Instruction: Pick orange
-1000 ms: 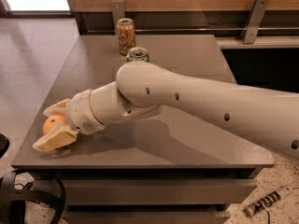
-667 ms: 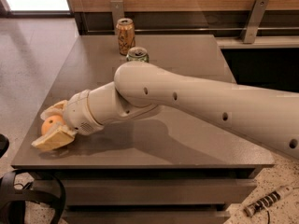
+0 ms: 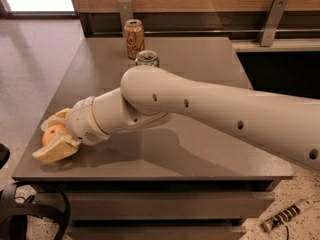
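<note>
The orange (image 3: 50,133) is a round bright orange fruit at the table's left edge, near the front corner. My gripper (image 3: 53,134) is around it. One tan finger (image 3: 54,151) lies against its front side and the other finger (image 3: 56,117) against its back side. The fingers are closed on the fruit, and only its left face shows between them. The white arm (image 3: 210,114) reaches across the table from the right, and the wrist (image 3: 87,121) sits just right of the orange.
An orange-and-tan drink can (image 3: 134,38) stands at the back of the grey table (image 3: 200,159). A green can (image 3: 147,59) stands just in front of it, partly behind the arm. A wood panel and metal brackets run along the back. Floor lies to the left.
The gripper and the orange have shifted together slightly to the left, toward the table's edge. The cans have not moved.
</note>
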Controlling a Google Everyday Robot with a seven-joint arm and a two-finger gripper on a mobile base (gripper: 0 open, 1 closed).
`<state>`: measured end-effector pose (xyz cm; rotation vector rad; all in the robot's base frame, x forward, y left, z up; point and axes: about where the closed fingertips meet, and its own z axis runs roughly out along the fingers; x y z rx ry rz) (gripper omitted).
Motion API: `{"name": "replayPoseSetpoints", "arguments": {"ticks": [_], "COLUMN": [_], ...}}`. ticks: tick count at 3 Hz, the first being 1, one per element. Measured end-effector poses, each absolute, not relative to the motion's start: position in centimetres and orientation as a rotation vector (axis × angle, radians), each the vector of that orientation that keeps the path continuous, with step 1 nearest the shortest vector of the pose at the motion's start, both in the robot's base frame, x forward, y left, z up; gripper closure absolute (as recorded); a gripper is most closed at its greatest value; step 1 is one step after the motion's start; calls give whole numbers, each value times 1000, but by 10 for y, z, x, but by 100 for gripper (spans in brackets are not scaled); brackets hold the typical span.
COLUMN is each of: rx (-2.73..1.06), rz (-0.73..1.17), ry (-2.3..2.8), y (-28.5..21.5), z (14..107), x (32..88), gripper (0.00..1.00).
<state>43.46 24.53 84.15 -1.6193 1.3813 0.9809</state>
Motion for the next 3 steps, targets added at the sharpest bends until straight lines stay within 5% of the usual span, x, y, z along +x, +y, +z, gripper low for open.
{"name": "replayPoseSetpoints", "arguments": {"ticks": [3], "rx": [-1587], "rz": [941], "ry": [1188], "y": [219], "z": [908], "x": [451], "gripper": [100]}}
